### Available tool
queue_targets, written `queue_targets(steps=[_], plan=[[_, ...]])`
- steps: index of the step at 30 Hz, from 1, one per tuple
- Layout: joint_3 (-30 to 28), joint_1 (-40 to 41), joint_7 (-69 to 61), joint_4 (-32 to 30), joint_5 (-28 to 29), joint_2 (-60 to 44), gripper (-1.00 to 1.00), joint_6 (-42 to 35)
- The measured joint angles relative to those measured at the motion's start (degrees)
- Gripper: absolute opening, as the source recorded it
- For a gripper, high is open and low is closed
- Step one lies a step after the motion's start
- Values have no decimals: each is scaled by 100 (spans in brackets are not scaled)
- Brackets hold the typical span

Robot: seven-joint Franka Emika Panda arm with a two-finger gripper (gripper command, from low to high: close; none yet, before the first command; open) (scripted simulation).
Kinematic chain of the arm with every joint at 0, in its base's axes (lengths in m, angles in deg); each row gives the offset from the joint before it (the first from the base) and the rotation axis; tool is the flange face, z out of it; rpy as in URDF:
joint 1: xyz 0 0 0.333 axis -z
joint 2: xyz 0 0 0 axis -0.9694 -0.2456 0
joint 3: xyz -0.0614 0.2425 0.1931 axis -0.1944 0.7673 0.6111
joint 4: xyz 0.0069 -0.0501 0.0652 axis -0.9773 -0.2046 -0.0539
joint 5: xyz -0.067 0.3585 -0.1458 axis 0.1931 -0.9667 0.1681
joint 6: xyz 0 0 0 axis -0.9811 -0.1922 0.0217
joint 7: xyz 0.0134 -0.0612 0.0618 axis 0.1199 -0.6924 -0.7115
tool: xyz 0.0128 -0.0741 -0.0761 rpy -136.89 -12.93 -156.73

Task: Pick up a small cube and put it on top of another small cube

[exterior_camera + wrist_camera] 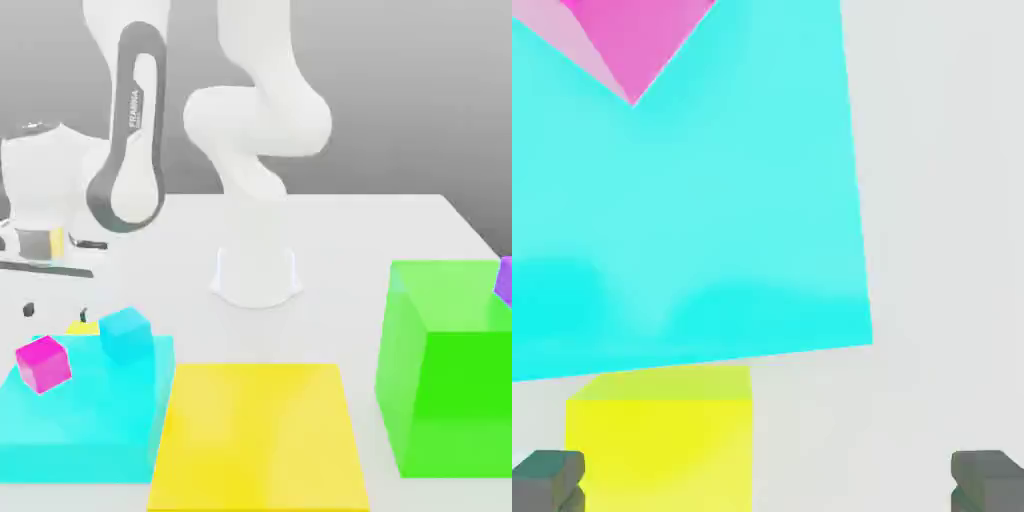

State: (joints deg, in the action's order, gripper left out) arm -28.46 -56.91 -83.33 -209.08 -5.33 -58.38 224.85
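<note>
The small yellow cube (82, 327) sits on the white table just behind the cyan slab (90, 420). In the hand view the yellow cube (662, 440) lies next to the slab's edge (692, 200). A magenta cube (43, 362) rests on the slab and shows tilted in the hand view (637, 40). My gripper (56, 312) hangs above the yellow cube at the exterior view's left. The gripper (767, 480) is open, with the cube inside the gap, close to one fingertip (547, 480) and far from the other.
A small cyan cube (125, 333) stands at the slab's far corner. A large flat yellow slab (260, 435) lies in front of the arm's base. At the exterior view's right stands a big green block (450, 370) with a purple cube (505, 280) at its edge.
</note>
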Motion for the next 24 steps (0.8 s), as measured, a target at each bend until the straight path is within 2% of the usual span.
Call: queue_targets(steps=[6, 12, 13, 19, 24], plan=[[1012, 746, -738, 45, -1033, -441, 0, 281], [2306, 1809, -1324, 53, -1870, -889, 0, 607], [2483, 1958, -1386, 51, -1963, -950, -100, 655], [2571, 2034, -1411, 50, -2002, -979, -100, 664], [1826, 1446, -1023, 47, -1439, -694, -100, 467]])
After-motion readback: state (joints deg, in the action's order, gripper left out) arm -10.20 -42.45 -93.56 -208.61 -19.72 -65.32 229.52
